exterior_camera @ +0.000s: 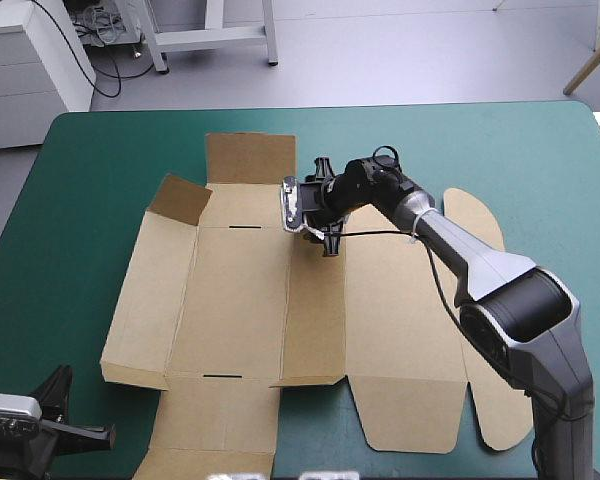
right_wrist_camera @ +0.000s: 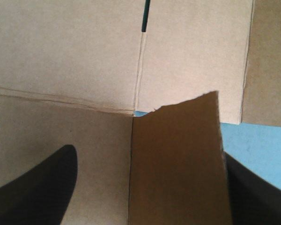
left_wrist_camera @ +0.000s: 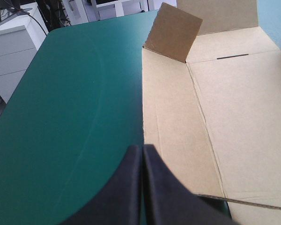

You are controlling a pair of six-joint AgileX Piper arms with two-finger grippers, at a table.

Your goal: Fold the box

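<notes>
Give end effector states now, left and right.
Left end effector: shut, empty.
Right end effector: open, straddling box flap.

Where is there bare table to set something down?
Widest: the far-right corner of the table, beyond the rounded flaps of the box. Also strips along the left and far edges. Crowded: the middle, with the right gripper over the box, and the near-left corner by the left gripper.

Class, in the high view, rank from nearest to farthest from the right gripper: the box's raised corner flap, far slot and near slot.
1. far slot, just left of the right gripper.
2. raised corner flap, at the far-left corner of the box.
3. near slot, on the near side.
</notes>
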